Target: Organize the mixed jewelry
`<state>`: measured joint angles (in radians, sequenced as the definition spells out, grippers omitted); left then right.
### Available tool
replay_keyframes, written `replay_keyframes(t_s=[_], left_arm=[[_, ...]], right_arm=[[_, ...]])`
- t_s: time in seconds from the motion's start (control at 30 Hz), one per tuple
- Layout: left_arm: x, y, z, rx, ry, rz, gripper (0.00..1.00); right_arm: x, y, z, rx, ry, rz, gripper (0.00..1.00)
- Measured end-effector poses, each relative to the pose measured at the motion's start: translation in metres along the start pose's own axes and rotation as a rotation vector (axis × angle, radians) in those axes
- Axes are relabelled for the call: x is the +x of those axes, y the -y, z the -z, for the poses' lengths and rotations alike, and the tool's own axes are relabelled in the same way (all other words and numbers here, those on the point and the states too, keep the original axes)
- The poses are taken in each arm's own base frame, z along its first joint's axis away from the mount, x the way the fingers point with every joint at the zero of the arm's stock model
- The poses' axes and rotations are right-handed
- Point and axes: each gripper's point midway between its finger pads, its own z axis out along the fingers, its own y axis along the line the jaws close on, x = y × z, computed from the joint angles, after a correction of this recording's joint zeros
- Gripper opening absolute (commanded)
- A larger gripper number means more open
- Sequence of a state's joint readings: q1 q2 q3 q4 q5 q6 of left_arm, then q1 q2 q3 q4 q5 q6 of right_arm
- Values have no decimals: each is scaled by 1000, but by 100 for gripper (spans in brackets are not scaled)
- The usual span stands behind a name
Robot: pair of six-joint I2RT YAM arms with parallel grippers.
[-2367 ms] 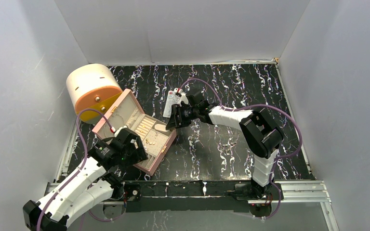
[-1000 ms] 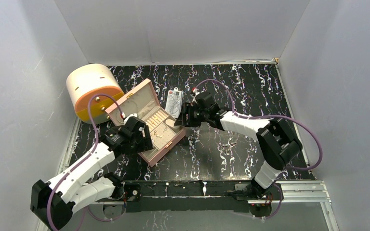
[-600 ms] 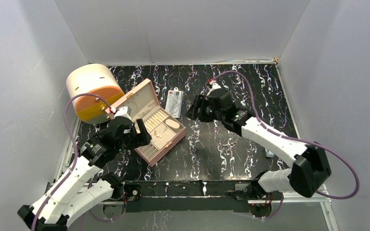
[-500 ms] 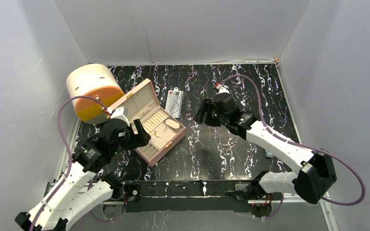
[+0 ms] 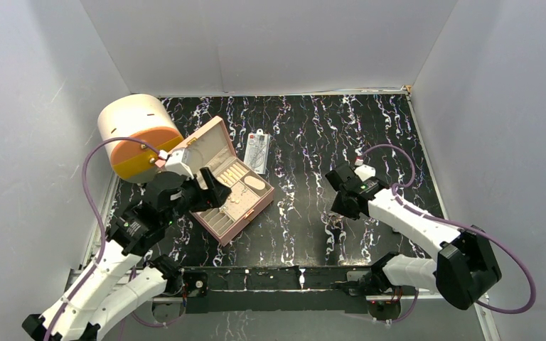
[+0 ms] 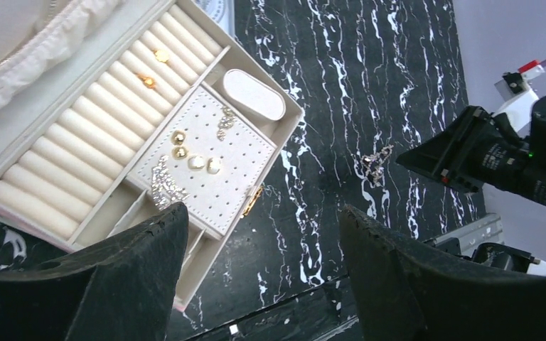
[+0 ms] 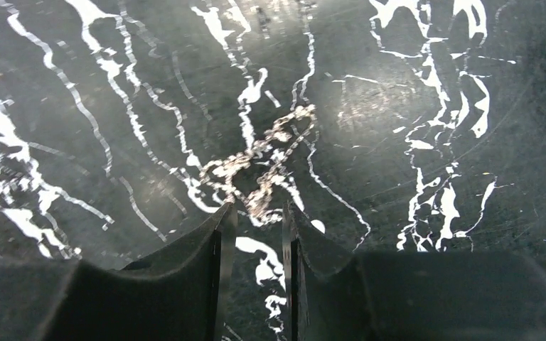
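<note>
The pink quilted box [image 5: 236, 226] lies open at the left, with gold studs [image 6: 179, 144] and a silvery chain piece [image 6: 162, 183] on its cream insert [image 6: 78, 153]. My left gripper [image 5: 210, 195] hovers over the box's near edge, open wide and empty [image 6: 263, 220]. A thin silvery-gold chain [image 7: 263, 167] lies tangled on the black marbled table [image 6: 375, 162]. My right gripper [image 5: 338, 207] is low over it. Its jaws [image 7: 259, 213] are narrowed to a small gap, with the chain's near end at the fingertips [image 7: 226, 224].
A cream and orange cylinder [image 5: 138, 135] lies at the far left behind the box. A clear flat packet with a white card [image 5: 257, 150] lies just beyond the box. Grey walls enclose the table on three sides.
My right arm swung away from the box's right side, toward the near right, and dropped over the loose chain with its jaws narrowing. My left gripper stayed over the box, wide open.
</note>
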<state>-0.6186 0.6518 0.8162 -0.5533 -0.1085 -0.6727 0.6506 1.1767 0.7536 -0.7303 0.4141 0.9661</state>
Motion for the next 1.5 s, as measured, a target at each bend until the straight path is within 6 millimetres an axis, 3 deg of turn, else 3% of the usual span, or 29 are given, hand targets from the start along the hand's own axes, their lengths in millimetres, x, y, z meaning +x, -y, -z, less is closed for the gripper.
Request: replay_keyframes(t_s=[0.2,0.5,0.87,1.0,1.07,1.1,1.13,1.5], left_arm=[[9,9,-23,47,-32,2,75],[13,25,-53,111,-64,-12,74],[4,36,-60,157,-31,-31,74],[1,39,-61,170,-16,-33,74],[1,39,-61,171,-14,-35,74],[1,39,-62,171,-13,-36,74],[1,39,-62,171,-13,-38,74],[0,40,-66,171,-11,-38,74]], right_arm=[[-2,17,-20,86,-37,-60,38],[3,17,-37,81,-82,-104,38],[15,21,-48,119,-125,-107,35],[14,21,-49,128,-125,-102,28],[14,22,-50,139,-128,-95,15],[12,22,-50,143,-126,-91,3],[11,21,-51,146,-123,-86,0],[-6,24,-51,175,-87,28,0]])
